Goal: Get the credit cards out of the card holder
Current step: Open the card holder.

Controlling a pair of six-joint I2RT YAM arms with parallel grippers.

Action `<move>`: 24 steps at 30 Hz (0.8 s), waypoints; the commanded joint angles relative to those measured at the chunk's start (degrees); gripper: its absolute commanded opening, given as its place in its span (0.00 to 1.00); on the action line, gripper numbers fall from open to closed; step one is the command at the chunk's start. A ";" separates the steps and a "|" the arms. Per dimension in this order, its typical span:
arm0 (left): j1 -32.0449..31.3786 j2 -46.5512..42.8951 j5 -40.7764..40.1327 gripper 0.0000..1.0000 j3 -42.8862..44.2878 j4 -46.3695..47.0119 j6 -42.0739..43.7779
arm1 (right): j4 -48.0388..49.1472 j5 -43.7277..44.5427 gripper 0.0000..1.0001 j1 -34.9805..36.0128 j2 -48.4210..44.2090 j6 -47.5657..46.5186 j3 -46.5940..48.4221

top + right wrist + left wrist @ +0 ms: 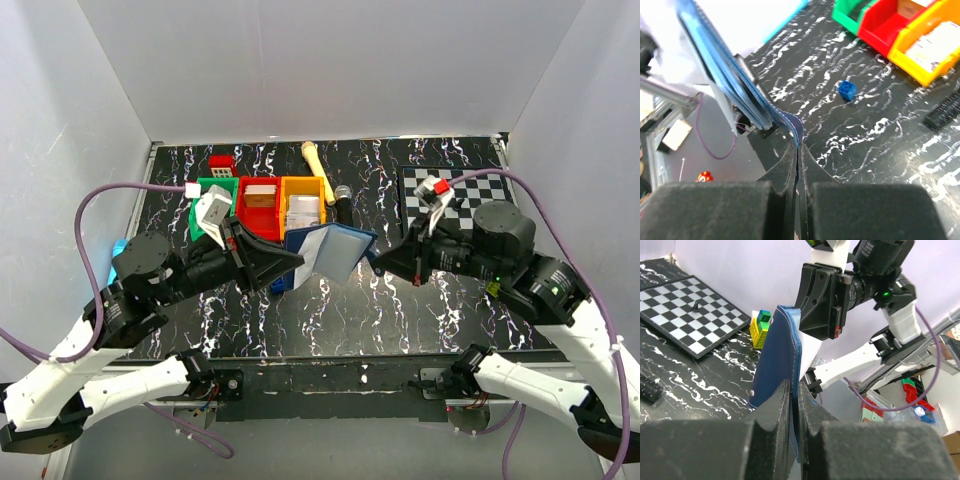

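The navy card holder (338, 252) hangs open above the table's middle, held between both grippers. My left gripper (298, 258) is shut on its left edge. In the left wrist view the holder (776, 357) stands upright between my fingers (796, 401), with a whitish sheet (813, 351) showing behind it. My right gripper (378, 257) is shut on its right edge. In the right wrist view the jaws (798, 148) pinch the stitched navy corner (792, 125). Pale blue-grey layers (715, 55) fan out above it. I cannot tell single credit cards apart there.
Green (210, 190), red (258, 210) and yellow (302, 212) bins stand behind the holder. A chessboard (465, 195) lies at the back right. A cream stick (315, 160), a red toy block (221, 161) and a small blue brick (847, 90) lie on the marbled table.
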 commanded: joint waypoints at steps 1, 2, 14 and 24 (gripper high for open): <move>0.00 -1.65 4.32 0.00 0.61 4.35 -0.39 | 9.15 -11.54 0.01 -0.23 -4.90 -3.46 -2.91; 0.00 -1.56 4.94 0.00 0.53 4.43 -0.39 | 9.95 -13.91 0.01 -0.23 -5.09 -3.55 -3.17; 0.00 0.19 5.65 0.00 -1.58 5.13 -0.21 | 22.26 -30.89 0.01 -0.23 -6.41 3.39 -6.61; 0.00 3.97 4.85 0.00 -7.55 12.06 -1.08 | 23.42 -32.13 0.01 -0.23 -2.90 7.80 -3.89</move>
